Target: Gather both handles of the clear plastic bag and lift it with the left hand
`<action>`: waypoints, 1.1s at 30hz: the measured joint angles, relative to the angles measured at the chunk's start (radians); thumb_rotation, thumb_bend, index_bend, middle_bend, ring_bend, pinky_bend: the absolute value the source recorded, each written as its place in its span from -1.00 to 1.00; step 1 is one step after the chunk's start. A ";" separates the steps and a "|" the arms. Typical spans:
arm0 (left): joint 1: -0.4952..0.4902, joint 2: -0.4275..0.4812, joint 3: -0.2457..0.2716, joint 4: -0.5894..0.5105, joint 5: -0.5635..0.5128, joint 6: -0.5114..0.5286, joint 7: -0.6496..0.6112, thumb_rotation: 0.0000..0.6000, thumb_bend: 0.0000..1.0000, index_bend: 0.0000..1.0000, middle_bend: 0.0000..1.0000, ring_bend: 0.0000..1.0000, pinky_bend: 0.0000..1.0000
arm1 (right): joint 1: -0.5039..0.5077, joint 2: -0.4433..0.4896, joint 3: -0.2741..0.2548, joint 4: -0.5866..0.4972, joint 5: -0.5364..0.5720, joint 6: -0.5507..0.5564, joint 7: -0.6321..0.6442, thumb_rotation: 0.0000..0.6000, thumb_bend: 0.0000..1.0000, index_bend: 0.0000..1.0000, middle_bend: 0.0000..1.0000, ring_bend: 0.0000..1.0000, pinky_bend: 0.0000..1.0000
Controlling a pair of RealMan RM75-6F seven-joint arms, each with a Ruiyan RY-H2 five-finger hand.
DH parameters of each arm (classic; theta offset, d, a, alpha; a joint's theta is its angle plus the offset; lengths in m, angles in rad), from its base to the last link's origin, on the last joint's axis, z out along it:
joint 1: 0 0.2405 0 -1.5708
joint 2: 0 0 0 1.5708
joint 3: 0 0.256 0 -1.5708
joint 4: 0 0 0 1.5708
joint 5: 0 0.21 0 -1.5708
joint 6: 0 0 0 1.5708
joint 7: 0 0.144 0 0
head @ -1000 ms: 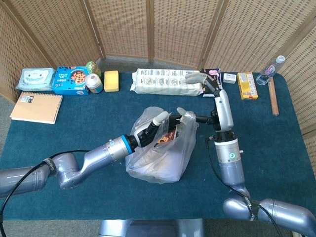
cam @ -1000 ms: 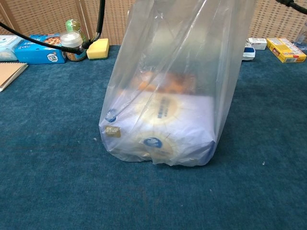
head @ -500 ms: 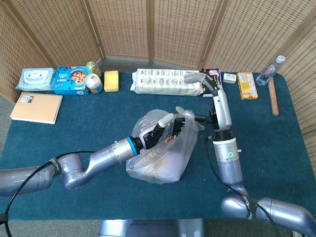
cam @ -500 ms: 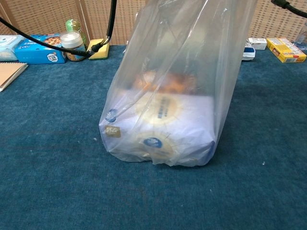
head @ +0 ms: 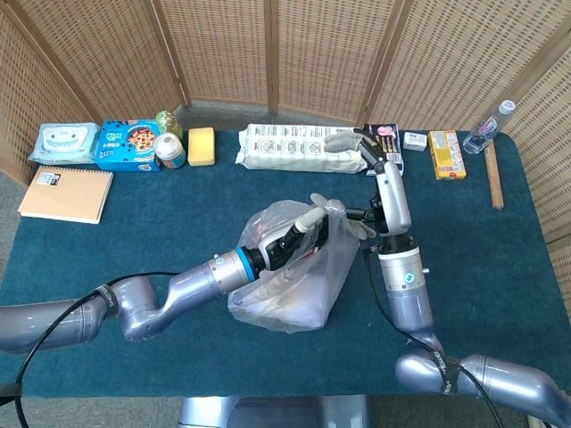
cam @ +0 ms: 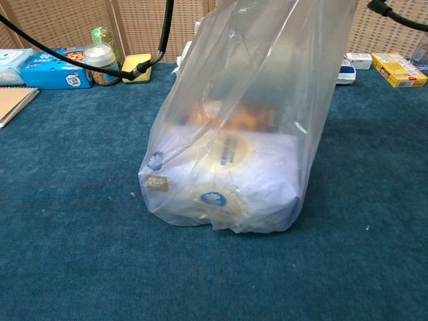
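Clear plastic bag (head: 285, 281) sits mid-table on the blue cloth, w/ boxed goods inside. Left hand (head: 299, 234) is at the bag mouth, fingers reaching into the handles; grip probably partial, view too cluttered to confirm. Right hand (head: 352, 218) props the far handle, fingers spread. Risk: one handle slips free on lifting, so the bag tips.

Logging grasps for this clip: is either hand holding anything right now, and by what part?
The left hand grips the clear plastic bag at its top, near the handles. The right hand touches the top too; whether it grips cannot be told.
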 measured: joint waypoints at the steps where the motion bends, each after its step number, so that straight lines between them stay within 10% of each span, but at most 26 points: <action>1: -0.001 0.000 0.000 -0.001 0.000 -0.003 0.000 -1.00 -0.75 -0.36 -0.56 -0.88 -0.68 | 0.002 -0.001 0.000 0.003 0.002 -0.002 -0.003 1.00 -0.64 -0.27 -0.35 -0.54 -0.81; 33: 0.022 0.011 0.008 0.019 0.077 0.021 -0.261 -1.00 -0.75 -0.36 -0.48 -0.76 -0.67 | 0.007 0.044 -0.011 0.096 0.080 -0.111 -0.012 1.00 -0.66 -0.32 -0.38 -0.65 -0.94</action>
